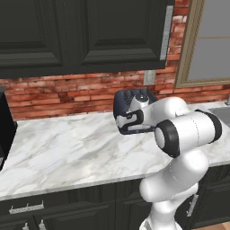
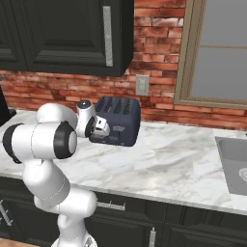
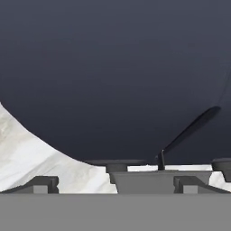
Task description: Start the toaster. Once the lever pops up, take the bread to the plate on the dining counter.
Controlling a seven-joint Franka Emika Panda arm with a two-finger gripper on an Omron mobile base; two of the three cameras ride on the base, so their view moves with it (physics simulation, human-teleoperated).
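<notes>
Toaster (image 2: pixel 118 120) is seen standing on the marble counter (image 2: pixel 183 164), close against the red brick wall (image 2: pixel 159 103), directly ahead of the gripper (image 2: pixel 99 126) and very near it. In the right base view the hand is held level at the toaster's near face, towards that face's left end, with the dark navy body reaching away beyond and to the right of it. In the left base view the toaster (image 1: pixel 123 105) is largely covered by the arm's white wrist, and only its rounded left end and part of its slotted top are shown beside the hand. In the hand view the toaster's (image 3: pixel 117 76) smooth dark side is spread across nearly the whole picture, with a strip of veined marble below it and the two fingertips (image 3: pixel 43 184) set far apart at the bottom edge, so the gripper is spread wide and nothing is held between its jaws. Whether the tips are touching the toaster cannot be told. A wall outlet (image 2: pixel 142 85) is seen above and behind the toaster, and a sink (image 2: pixel 236 164) lies well off to the gripper's right.
</notes>
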